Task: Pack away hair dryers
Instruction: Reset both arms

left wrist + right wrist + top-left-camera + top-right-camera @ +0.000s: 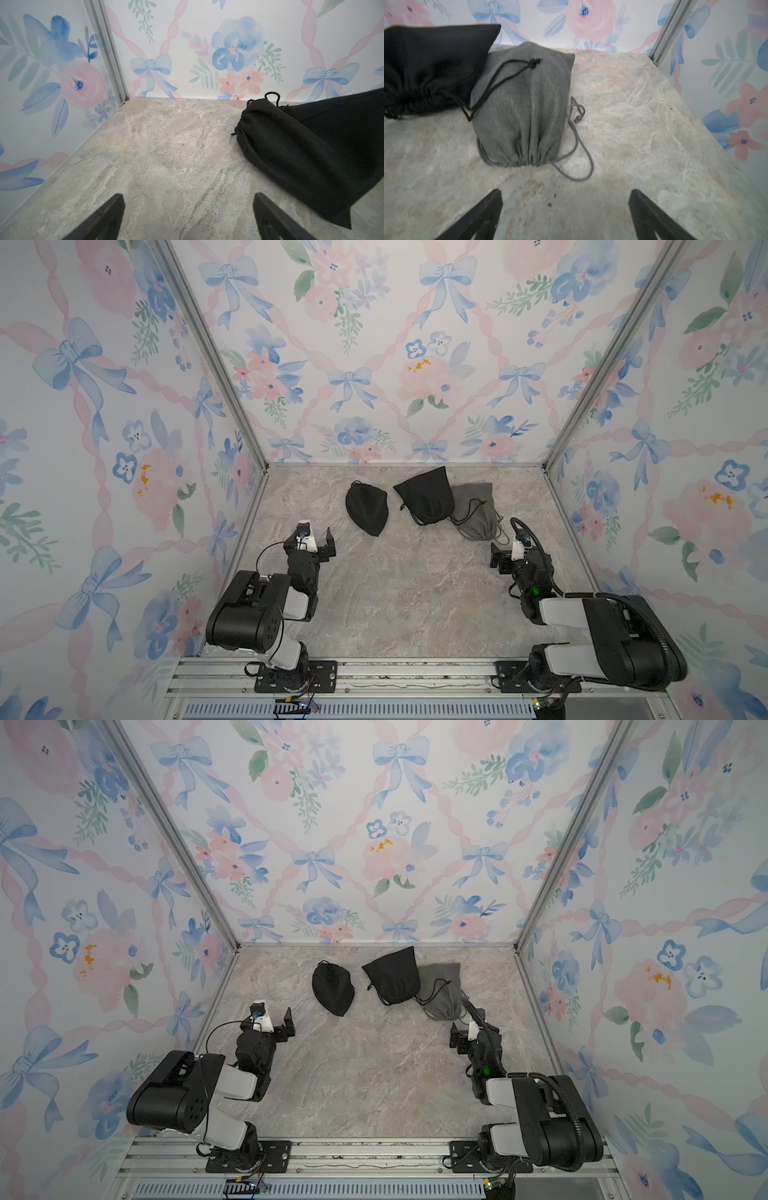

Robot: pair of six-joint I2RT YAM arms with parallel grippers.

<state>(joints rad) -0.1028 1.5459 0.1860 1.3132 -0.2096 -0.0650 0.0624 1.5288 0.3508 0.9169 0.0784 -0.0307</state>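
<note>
A robot workcell seen from above, with floral wallpaper on three walls and a marble-patterned table point(395, 593). Three drawstring cloth pouches lie in a row near the back wall. The left black pouch point(367, 508) lies on its own, apart from the others. The middle black pouch point(426, 497) overlaps the edge of the grey pouch point(473, 510) beside it, and its black cord point(500, 83) lies across the grey cloth. A grey cord point(583, 149) trails loose on the table.

All three pouches look plump, and their mouths are gathered shut. None of the hair dryers shows in any view, neither on the table nor in a gripper. Most likely each one is inside a pouch, though the cloth hides the contents.

The left gripper point(188, 195) hangs near the left black pouch with its jaws spread wide and nothing between them. The right gripper point(565, 190) hangs just short of the grey pouch, also spread wide and empty. Neither touches a pouch.

The packing looks complete, or very nearly so, with at most some tidying of the loose cords left
</note>
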